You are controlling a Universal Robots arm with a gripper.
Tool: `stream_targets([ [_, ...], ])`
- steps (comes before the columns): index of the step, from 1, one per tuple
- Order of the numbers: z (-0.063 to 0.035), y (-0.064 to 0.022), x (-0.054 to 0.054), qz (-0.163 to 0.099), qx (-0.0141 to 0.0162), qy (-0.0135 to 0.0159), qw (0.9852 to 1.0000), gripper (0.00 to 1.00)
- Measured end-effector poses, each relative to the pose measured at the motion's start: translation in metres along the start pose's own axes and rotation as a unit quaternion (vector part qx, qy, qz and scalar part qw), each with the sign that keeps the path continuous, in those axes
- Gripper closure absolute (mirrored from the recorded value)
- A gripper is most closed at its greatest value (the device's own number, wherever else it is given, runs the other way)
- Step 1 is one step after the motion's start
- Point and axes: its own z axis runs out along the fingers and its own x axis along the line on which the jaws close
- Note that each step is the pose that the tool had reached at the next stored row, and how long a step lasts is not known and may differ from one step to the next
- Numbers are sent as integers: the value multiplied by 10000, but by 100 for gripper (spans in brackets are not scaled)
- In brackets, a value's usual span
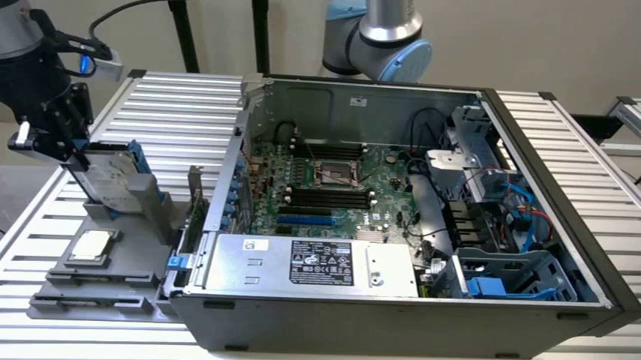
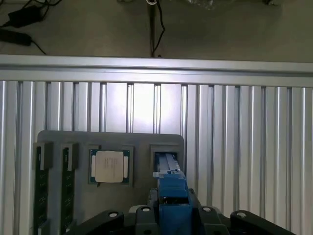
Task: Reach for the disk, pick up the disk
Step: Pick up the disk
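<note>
Exterior view, upper left: gripper (image 1: 68, 150) at disk (image 1: 108, 176) top edge, hold cannot be told | disk upright in tray (image 1: 95, 289) slot, blue edge toward nearby case (image 1: 401, 322) | chip (image 1: 92, 245) below | bare table (image 1: 180, 105) above.

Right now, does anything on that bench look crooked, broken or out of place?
Nothing looks broken or spilled. Two things may seem odd: the disk stands on edge in a slot of the grey tray, with the claw at its top, and the computer lies opened, its boards and cables bare.
</note>
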Motion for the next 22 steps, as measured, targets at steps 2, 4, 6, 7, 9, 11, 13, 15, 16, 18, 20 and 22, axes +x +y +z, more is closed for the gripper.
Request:
stream_targets([
  [2,-60,0,-2,0,-1,0,10000,67],
  [4,-147,0,-5,0,0,0,10000,67],
  [6,-237,-2,-7,0,0,0,10000,67],
  [7,-283,-3,-9,-1,0,0,10000,67],
  [9,-374,-6,-12,0,-1,1,10000,67],
  [11,-463,-11,-15,0,-1,1,10000,67],
  [13,-557,-17,-17,-1,0,0,10000,67],
  [15,-646,-24,-20,-1,0,0,10000,67],
  [16,-691,-30,-21,-2,-1,0,10000,67],
  [18,-785,-49,-23,-3,0,0,10000,67],
  [20,-875,-82,-23,-8,-1,-2,10000,67],
  [22,-966,-134,-24,-17,-1,-14,10000,67],
])
